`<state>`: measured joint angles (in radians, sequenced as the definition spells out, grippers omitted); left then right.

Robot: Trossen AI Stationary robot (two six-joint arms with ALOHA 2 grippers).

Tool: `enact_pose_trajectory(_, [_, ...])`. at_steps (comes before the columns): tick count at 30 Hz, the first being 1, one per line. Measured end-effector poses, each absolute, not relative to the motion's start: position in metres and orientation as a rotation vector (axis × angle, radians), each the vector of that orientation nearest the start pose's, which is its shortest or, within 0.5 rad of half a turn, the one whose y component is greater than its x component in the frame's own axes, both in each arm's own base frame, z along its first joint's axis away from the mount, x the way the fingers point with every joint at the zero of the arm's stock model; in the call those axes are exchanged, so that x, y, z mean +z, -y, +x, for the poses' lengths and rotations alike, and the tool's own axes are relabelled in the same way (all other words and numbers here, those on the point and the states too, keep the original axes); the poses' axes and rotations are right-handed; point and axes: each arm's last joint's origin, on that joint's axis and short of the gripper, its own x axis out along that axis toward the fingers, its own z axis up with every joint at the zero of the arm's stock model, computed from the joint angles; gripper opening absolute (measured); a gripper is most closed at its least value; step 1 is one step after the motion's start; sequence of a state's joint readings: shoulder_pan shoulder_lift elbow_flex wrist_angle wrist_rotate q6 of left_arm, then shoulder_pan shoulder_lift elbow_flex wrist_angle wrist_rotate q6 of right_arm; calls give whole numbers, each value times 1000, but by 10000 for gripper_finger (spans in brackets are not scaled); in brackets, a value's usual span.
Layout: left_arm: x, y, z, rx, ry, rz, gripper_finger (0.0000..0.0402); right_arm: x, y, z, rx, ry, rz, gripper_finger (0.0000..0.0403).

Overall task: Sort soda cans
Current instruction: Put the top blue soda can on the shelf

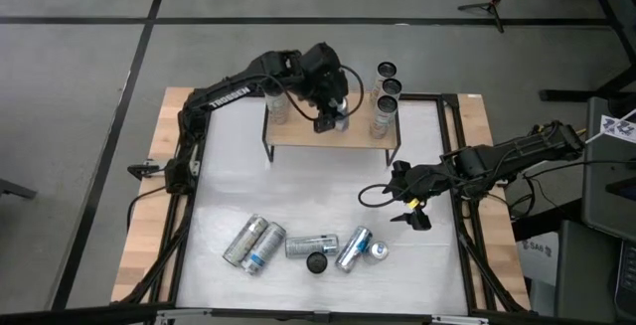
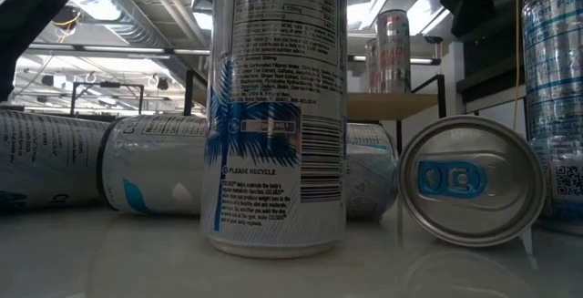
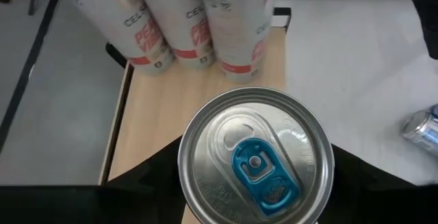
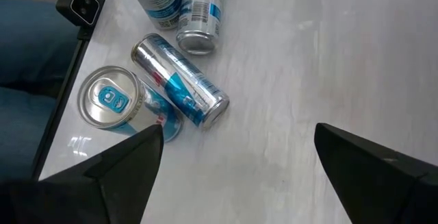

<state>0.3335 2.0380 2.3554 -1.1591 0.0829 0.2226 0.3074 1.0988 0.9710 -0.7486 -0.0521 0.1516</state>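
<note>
My left gripper (image 1: 336, 118) reaches over the wooden shelf (image 1: 298, 134) at the table's far side, shut on an upright silver soda can with a blue tab (image 3: 256, 159). Three red-labelled cans (image 3: 195, 18) stand together on the shelf's right end (image 1: 386, 91), and another can (image 1: 278, 106) stands at its left end. Several blue-labelled cans (image 1: 310, 246) lie or stand on the white table near its front edge. My right gripper (image 1: 412, 206) hangs open above the table's right part, with those cans (image 4: 179, 80) beyond its fingers. My left gripper pinches the can between its two fingers (image 3: 154, 179), which sit on opposite sides of the body just under the top rim (image 3: 183, 172). The fingers slant down from the near left. The can is upright, top up, over the shelf; whether its base touches the wood is hidden.
The shelf stands on thin dark legs (image 1: 266, 151), with open table beneath and in front of it. A dark frame (image 1: 452, 101) runs round the white surface. In the low view an upright can (image 2: 273, 107) stands in front. Blue cloth (image 4: 27, 53) shows past the near edge.
</note>
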Motion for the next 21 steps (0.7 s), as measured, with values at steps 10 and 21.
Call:
enact_pose_trajectory(10, [378,-146,396,147,-919,-13,223,293,-66,202,269,-896,29,376])
enact_pose_trajectory(21, [366,-147,398,141,-951,-21,223,293,-66,202,269,-896,29,376])
